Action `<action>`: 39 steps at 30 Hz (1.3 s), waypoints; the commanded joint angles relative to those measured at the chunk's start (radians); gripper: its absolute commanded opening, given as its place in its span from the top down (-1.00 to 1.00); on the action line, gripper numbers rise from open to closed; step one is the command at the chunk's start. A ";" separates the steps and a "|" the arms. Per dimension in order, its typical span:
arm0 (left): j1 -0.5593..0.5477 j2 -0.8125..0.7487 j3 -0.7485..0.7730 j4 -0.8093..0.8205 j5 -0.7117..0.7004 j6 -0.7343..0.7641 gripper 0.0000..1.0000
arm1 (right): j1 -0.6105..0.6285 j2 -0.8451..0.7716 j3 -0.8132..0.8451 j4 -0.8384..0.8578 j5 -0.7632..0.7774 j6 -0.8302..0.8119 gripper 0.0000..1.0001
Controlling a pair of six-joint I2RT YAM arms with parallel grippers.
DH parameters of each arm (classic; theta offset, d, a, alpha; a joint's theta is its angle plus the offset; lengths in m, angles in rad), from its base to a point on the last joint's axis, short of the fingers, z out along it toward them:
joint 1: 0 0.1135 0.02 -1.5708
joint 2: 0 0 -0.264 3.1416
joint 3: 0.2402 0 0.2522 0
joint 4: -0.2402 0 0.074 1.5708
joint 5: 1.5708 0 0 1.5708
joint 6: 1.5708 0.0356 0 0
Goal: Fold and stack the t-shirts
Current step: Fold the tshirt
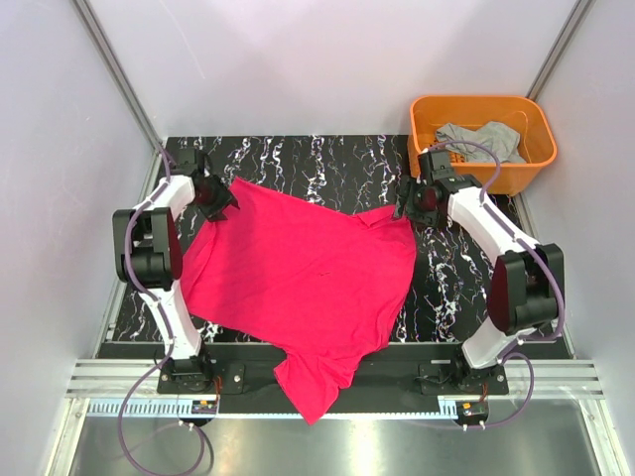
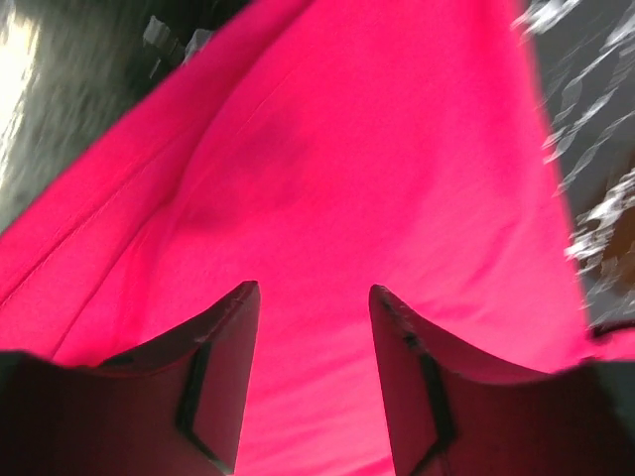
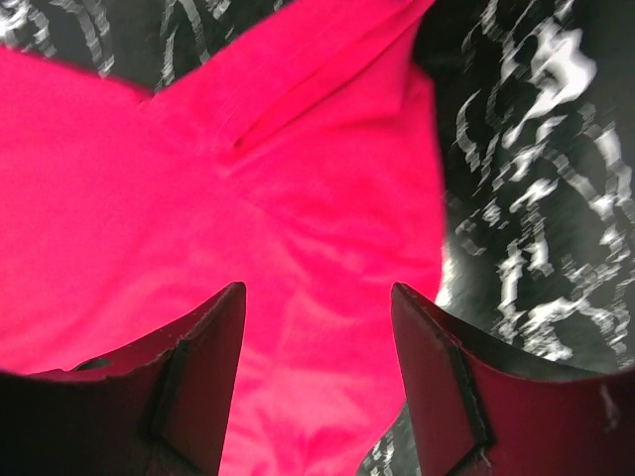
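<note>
Your left gripper (image 1: 222,204) and right gripper (image 1: 407,205) each reach over a far corner of the red t-shirt (image 1: 308,288), fingers spread and holding nothing. The shirt lies spread on the table (image 1: 327,159), its near part hanging past the near edge. At far right, the orange basket (image 1: 537,165) holds a grey t-shirt (image 1: 486,139).

Desk (image 1: 466,283): black top, white-veined marble pattern. Plain pale walls (image 1: 327,59) at 9, 12 and 3 o'clock. Aluminium rail (image 1: 556,382) at 6 o'clock. Lighting even.
</note>
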 commanded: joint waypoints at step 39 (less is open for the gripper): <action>-0.008 0.355 0.435 0.123 -0.104 -0.664 0.00 | -0.105 0.186 0.212 0.126 0.260 0.238 -0.33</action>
